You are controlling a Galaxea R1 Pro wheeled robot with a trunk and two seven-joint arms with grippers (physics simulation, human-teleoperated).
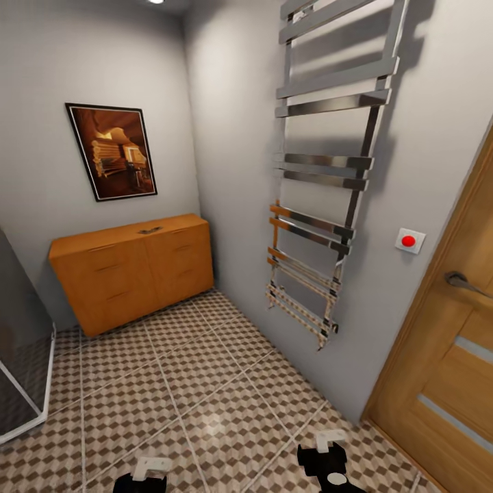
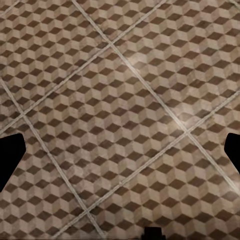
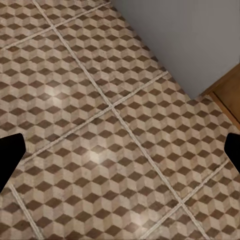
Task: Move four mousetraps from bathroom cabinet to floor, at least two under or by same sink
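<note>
I'm holding both grippers low with jaws spread and empty above the bathroom floor (image 1: 205, 383), well short of the cabinet (image 1: 133, 270), ready to approach.

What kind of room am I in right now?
Most likely a bathroom: a chrome towel rail hangs on the wall, a glass enclosure, perhaps a shower, stands at the left, and the floor is tiled.

Small things atop the cabinet (image 1: 130, 270) are unreadable.
</note>
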